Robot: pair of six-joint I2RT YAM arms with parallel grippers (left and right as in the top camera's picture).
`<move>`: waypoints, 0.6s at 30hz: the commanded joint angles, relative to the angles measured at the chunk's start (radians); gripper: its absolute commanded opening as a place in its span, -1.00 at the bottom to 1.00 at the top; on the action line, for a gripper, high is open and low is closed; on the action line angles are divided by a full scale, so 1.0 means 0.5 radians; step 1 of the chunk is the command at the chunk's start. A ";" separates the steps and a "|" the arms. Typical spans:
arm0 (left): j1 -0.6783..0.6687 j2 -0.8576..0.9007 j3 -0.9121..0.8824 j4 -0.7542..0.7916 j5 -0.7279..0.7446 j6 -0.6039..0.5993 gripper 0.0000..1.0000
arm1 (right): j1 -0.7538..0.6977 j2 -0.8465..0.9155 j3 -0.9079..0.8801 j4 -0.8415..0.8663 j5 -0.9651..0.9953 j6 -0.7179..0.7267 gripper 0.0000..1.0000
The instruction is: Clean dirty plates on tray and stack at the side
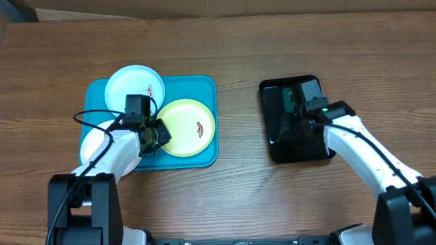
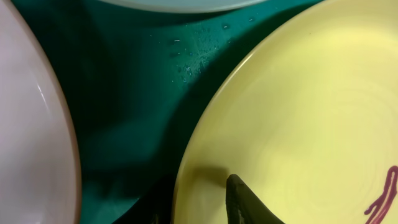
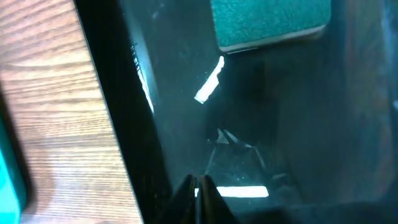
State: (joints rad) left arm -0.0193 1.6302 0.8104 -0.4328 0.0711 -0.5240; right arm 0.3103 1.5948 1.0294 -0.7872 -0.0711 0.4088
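Observation:
The teal tray point(image 1: 208, 85) holds three plates. The pale blue plate point(image 1: 129, 85) lies at its back left, the yellow plate point(image 1: 185, 119) with a reddish smear point(image 1: 199, 128) at its right, and the white plate point(image 1: 92, 139) at its left, partly under my left arm. My left gripper point(image 1: 155, 136) is at the yellow plate's left rim. In the left wrist view one finger point(image 2: 242, 202) rests on the yellow plate point(image 2: 311, 112) and the other is below its rim, part open around it. My right gripper point(image 1: 302, 102) is shut and empty, low over the black tray point(image 1: 272, 146).
In the right wrist view the shut fingers point(image 3: 198, 186) hang over the glossy black tray point(image 3: 174, 93), and the green sponge point(image 3: 270, 22) lies beyond them. Bare wood table point(image 1: 238, 197) lies between the two trays and in front of them.

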 commanded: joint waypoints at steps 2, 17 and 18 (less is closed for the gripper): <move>-0.004 0.050 -0.011 -0.008 0.016 0.001 -0.39 | 0.026 0.070 0.036 0.078 0.005 0.094 -0.93; -0.004 0.050 -0.010 -0.007 0.016 0.002 -0.39 | 0.174 0.201 0.036 0.297 -0.130 0.344 -0.93; -0.004 0.050 -0.010 -0.007 0.016 0.002 -0.39 | 0.190 0.214 0.036 0.310 -0.129 0.344 -0.93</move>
State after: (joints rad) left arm -0.0193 1.6302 0.8104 -0.4324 0.0711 -0.5240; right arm 0.3862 1.6798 1.0294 -0.6468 -0.1162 0.5549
